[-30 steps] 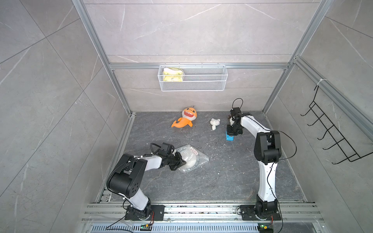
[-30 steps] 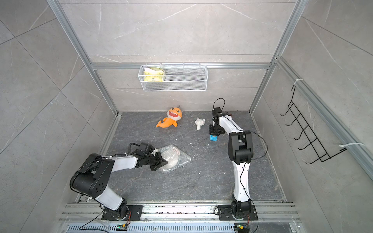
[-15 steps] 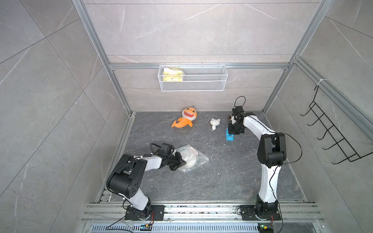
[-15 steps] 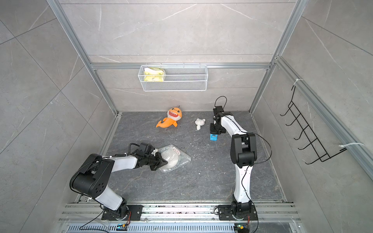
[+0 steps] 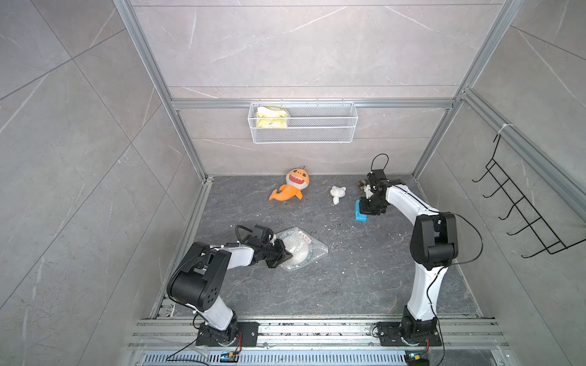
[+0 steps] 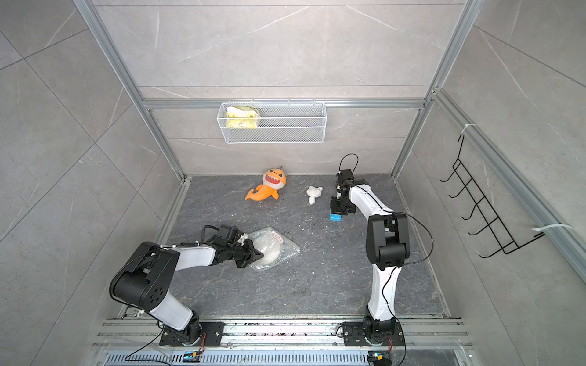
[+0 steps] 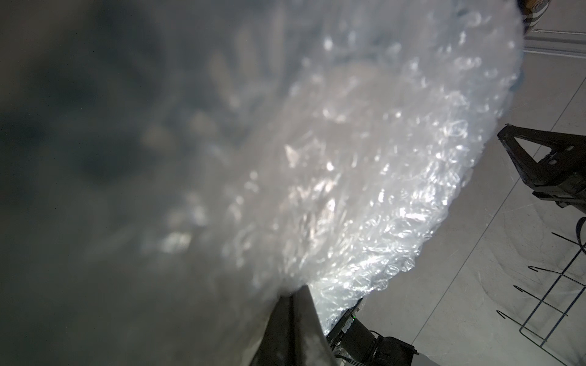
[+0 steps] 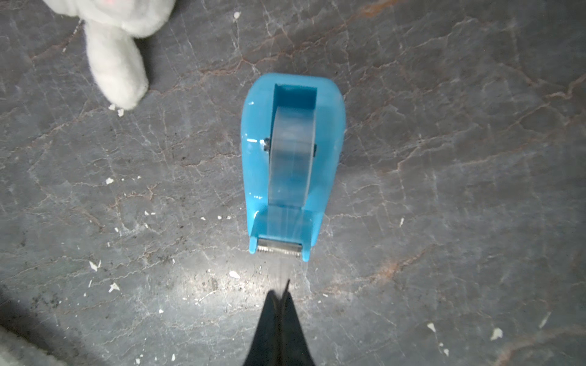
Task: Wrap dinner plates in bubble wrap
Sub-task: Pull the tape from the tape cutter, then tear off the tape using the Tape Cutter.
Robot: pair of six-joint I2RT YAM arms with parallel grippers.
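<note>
- Left fingers clamp clear bubble wrap over navy-rimmed white plate just left of middle of desk.
- Right fingers pinch clear tape from blue dispenser; steady, straight pull advised.

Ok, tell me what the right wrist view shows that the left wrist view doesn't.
Only the right wrist view: a blue tape dispenser on the dark floor, a strip of clear tape running from its cutter to the right hand, and a white plush toy. Only the left wrist view: bubble wrap filling most of the picture, pinched by the left hand, with a black wire rack beyond. Both: each camera's own hand, shut on something thin and clear.
</note>
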